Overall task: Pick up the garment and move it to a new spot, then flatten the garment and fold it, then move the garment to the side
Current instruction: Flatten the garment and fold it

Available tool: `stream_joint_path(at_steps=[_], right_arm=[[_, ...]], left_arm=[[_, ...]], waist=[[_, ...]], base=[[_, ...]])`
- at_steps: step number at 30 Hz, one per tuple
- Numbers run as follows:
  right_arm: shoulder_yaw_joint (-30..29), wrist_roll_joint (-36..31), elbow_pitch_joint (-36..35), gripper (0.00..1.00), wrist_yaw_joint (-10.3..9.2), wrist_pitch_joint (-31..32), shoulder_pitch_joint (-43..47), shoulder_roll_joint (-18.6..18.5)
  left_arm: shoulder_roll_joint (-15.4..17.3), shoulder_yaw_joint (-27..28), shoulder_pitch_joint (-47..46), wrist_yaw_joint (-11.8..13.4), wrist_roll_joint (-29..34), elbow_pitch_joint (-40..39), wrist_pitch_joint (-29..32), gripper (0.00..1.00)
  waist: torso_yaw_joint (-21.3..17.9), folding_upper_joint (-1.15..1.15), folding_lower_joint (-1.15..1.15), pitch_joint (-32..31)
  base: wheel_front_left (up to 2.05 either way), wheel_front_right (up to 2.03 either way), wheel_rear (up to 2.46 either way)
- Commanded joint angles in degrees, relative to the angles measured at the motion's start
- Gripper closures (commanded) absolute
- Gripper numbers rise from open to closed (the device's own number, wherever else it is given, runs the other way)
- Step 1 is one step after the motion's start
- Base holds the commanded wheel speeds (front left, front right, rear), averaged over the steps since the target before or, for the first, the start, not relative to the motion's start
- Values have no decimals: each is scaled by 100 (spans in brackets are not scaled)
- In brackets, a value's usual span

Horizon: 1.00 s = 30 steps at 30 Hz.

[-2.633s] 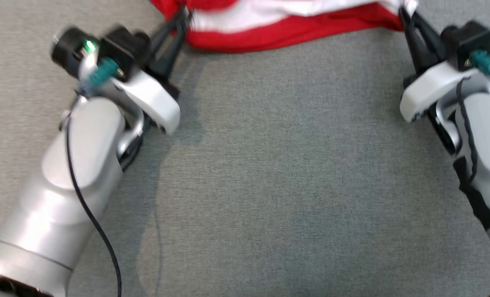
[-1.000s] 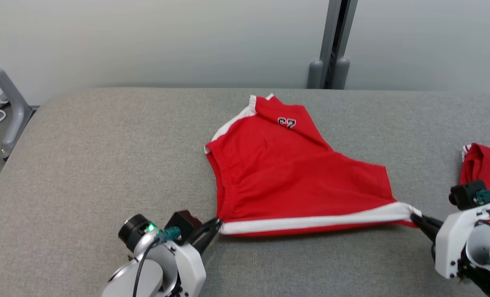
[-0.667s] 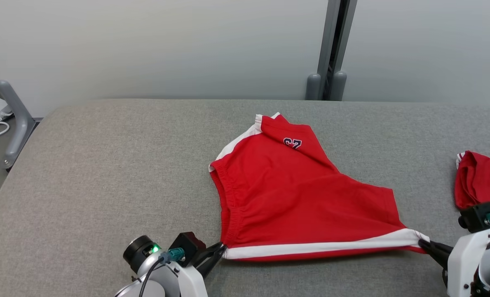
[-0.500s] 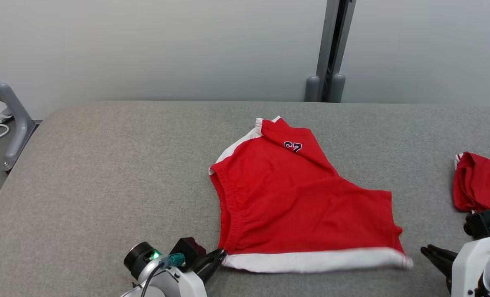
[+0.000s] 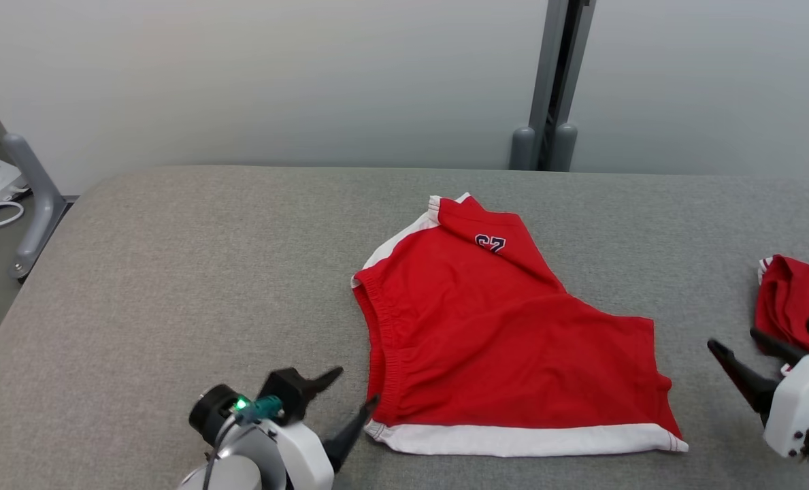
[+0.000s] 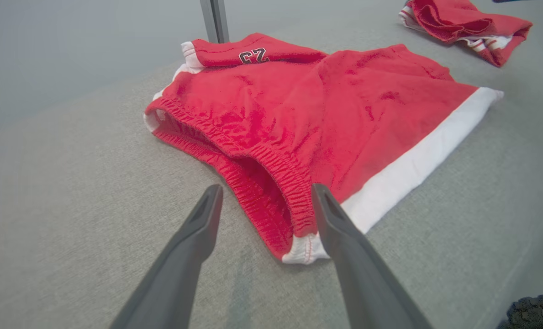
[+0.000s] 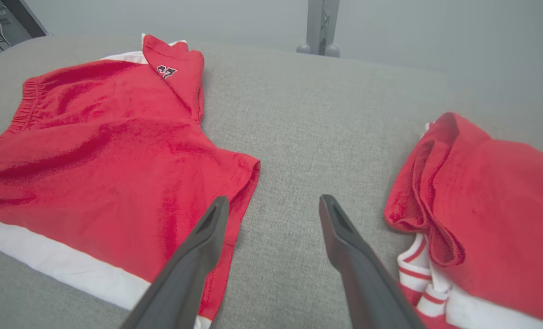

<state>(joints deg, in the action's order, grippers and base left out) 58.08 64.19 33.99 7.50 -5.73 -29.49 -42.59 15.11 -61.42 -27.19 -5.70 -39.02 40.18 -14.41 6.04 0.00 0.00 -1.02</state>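
The garment, red shorts point(image 5: 506, 340) with a white side band and a dark number patch, lies spread on the grey padded table point(image 5: 173, 272). One leg is folded over at the far end. My left gripper point(image 5: 356, 386) is open just off the near left corner, beside the elastic waistband point(image 6: 262, 169), with nothing between its fingers point(image 6: 198, 228). My right gripper point(image 5: 732, 338) is open to the right of the shorts point(image 7: 97, 151), over bare table between them and another red garment.
A second red garment point(image 5: 795, 299), crumpled with white striped trim point(image 7: 481, 196), lies at the table's right edge close to my right gripper. A grey post point(image 5: 554, 82) stands behind the table. A grey frame leg point(image 5: 33, 197) and cables are off the left edge.
Both grippers have let go of the white-banded edge and opened. The stretched shorts have settled flat on the table. The head camera rose earlier from a close view.
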Motion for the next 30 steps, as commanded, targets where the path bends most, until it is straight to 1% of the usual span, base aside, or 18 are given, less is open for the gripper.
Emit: stream_joint_path(at_steps=[1, 3, 5, 8, 9, 11, 12, 13, 14, 17, 19, 21, 25, 28, 30], right_arm=[[-102, -182, 104, 0, -2, -279, -118, 80], [-211, -419, 225, 0, -2, -584, -216, 198], [-352, -670, 351, 0, -2, -791, -298, 359], [-663, -1095, 503, 0, -2, -927, -389, 624], [-799, -1252, 523, 0, -2, -950, -401, 721], [-1292, -1665, 384, 0, -2, -955, -432, 904], [-1292, -1665, 384, 0, -2, -955, -432, 904], [-1819, -2153, 210, 0, -2, -952, -258, 1084], [-1819, -2153, 210, 0, -2, -952, -258, 1084], [-2564, -2865, -121, 0, -2, -950, 35, 1389], [-2910, -3288, -288, 0, -2, -951, 184, 1568], [-3133, -3648, -343, 0, -2, -952, 295, 1725], [-3273, -4096, -230, 0, -2, -952, 150, 1878], [-3183, -4305, 53, 0, -2, -953, -185, 1929], [-3112, -4361, 308, 0, -2, -931, -487, 1961]], left_arm=[[94, 165, -53, 131, -81, -119, -44, 0], [145, 420, -77, 289, -167, -299, -64, 0], [140, 812, -68, 477, -235, -590, -76, 0], [38, 1745, 213, 738, -148, -1302, -78, 0], [-44, 2063, 348, 755, -67, -1554, -76, 0], [-204, 2669, 576, 777, 164, -1957, -78, 0], [-204, 2669, 576, 777, 164, -1957, -78, 0], [-423, 3202, 807, 744, 464, -2261, -79, 0], [-423, 3202, 807, 744, 464, -2261, -79, 0], [-778, 3856, 1207, 628, 880, -2451, -79, 0], [-926, 4144, 1393, 467, 1082, -2424, -79, 0], [-1045, 4342, 1498, 310, 1280, -2381, -79, 0], [-1169, 4503, 1568, 92, 1601, -2303, -80, 0], [-1204, 4438, 1479, -14, 1739, -2252, -80, 0], [-1211, 4334, 1401, -49, 1614, -2287, -81, 0]], waist=[[56, 0, 0, 8], [111, 0, 0, 26], [166, 0, 0, 54], [279, 0, 0, 140], [323, 0, 0, 173], [411, 0, 0, 254], [411, 0, 0, 254], [512, 0, 0, 329], [512, 0, 0, 329], [654, 0, 0, 424], [746, 0, 0, 476], [853, 0, 0, 527], [1109, 0, 0, 696], [1332, 0, 0, 884], [1492, 0, 0, 1029]], base=[[0, 0, 0], [0, 0, 0], [0, 0, 0], [0, 0, 0], [0, 0, 0], [0, 0, 0], [0, 0, 0], [0, 0, 0], [0, 0, 0], [0, 0, 0], [0, 0, 0], [0, 0, 0], [0, 0, 0], [0, 0, 0], [0, 0, 0]])
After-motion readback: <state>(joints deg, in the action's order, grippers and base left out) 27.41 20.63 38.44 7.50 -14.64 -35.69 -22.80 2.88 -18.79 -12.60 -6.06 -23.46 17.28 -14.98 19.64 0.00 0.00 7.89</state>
